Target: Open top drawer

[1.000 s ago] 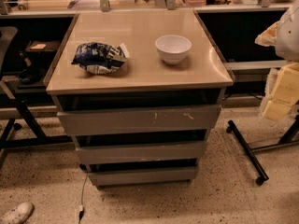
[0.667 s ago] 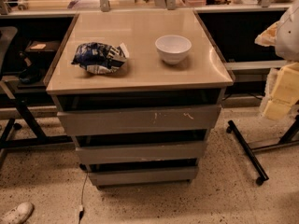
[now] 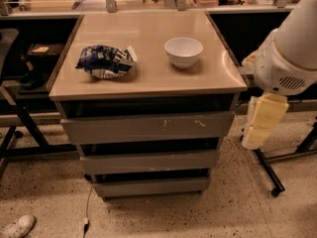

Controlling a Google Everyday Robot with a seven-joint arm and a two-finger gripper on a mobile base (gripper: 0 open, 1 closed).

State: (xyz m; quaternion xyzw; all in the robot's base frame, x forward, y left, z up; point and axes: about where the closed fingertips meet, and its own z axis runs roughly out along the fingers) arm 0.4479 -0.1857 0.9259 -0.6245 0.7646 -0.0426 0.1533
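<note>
Top drawer (image 3: 119, 129) just under the tan tabletop (image 3: 148, 81), widest of three grey fronts. Small white scratches right of its middle. Dark gap above it. Pale yellow gripper (image 3: 253, 135) off to the right of the drawer, near its right end, hanging down from the big white arm (image 3: 290, 58). Not touching the drawer. Not clenched but let loose. Up on top, white bowl (image 3: 183, 51) and blue snack bag (image 3: 105, 62).

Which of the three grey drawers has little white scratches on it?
The top drawer, widest, right under the tabletop; the middle drawer and bottom drawer look unscratched. The tool hangs off to its right.
</note>
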